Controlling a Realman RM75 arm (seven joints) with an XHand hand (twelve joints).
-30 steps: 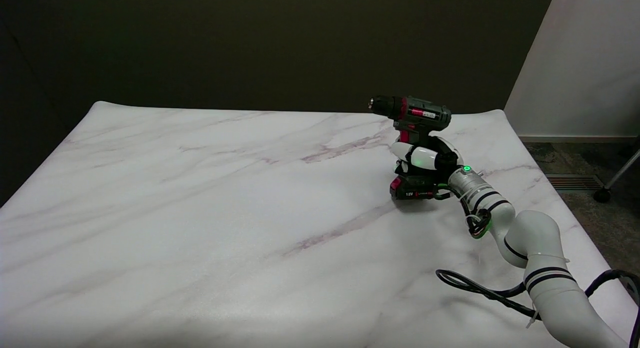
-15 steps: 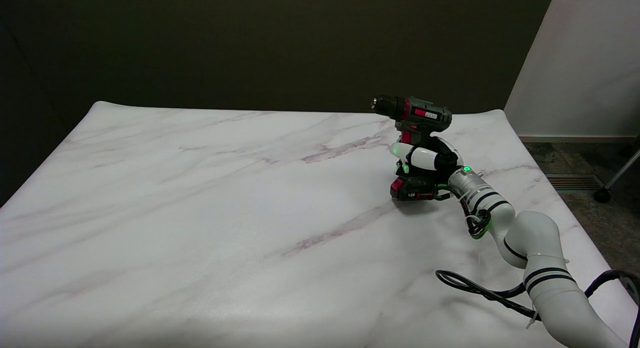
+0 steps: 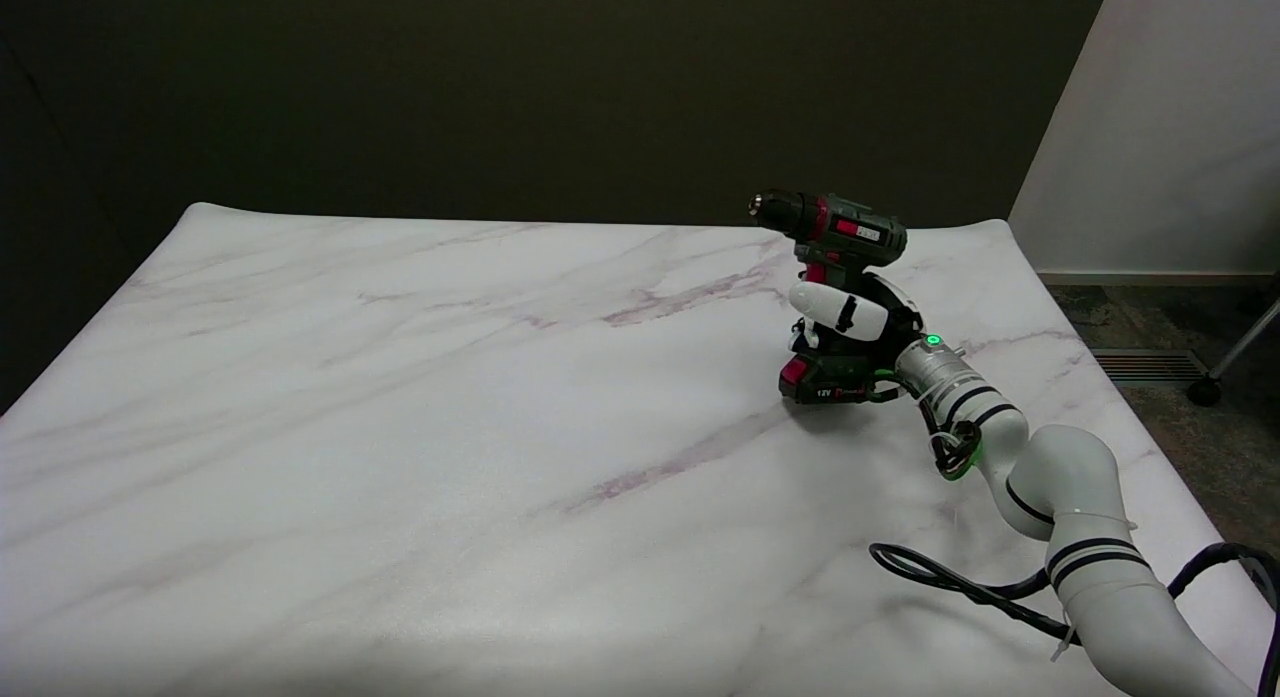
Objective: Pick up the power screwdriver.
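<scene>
We seem to be in a robot test room or lab rather than a home. A white marble-patterned table [image 3: 400, 407] fills most of the frame, backed by a bare dark wall [image 3: 500, 87] along the top. At the upper right stands a plain white panel [image 3: 1170, 127]; below it, at the right edge, we see grey carpet [image 3: 1150, 327] and a castor wheel [image 3: 1203, 391]. A black cable [image 3: 950, 577] lies loose at the lower right.
</scene>
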